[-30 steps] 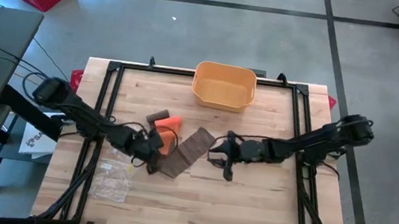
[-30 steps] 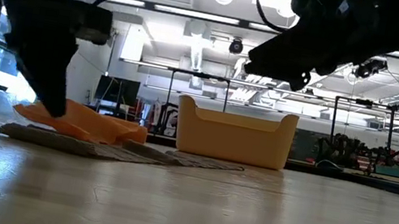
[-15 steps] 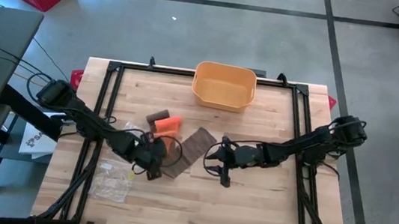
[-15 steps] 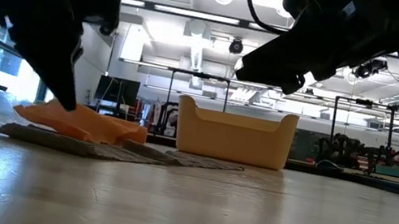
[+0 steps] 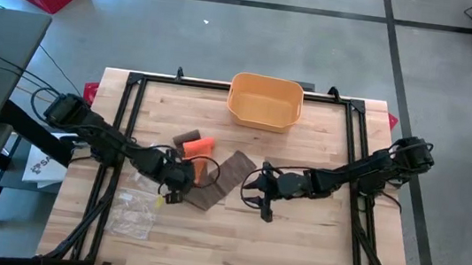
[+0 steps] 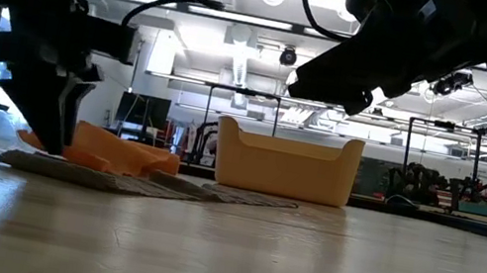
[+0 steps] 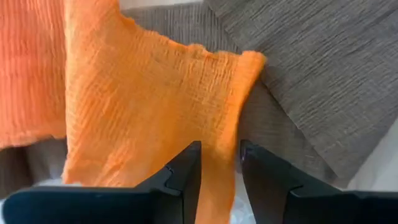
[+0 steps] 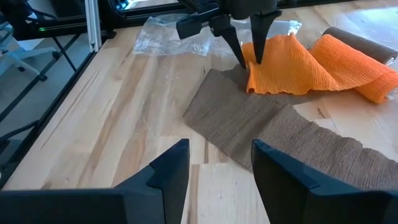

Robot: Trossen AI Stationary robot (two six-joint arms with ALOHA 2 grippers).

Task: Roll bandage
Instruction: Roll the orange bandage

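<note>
The basket (image 5: 264, 101) stands at the table's (image 5: 294, 246) far edge. Nearer than the basket and slightly left lie two bandage strips, one (image 5: 200, 155) partly over the other (image 5: 222, 180) (their ends overlap). Left of those, toward the near-left corner from the basket, lies a plastic bag (image 5: 132, 212).

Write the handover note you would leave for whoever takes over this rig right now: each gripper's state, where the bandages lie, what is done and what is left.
Left gripper: fingers apart, tips down at the near edge of the orange bandage; nothing visibly held.
Right gripper: open, empty, hovering above the table just right of the brown bandage.
The brown bandage lies unrolled and flat, the orange one rumpled and overlapping the brown. A small brown roll lies beside the orange one's far end. Yellow bin at the table's far edge, plastic bag near the left front.
Done: no rolling visible on the strips.
Left: grip an end and roll.
</note>
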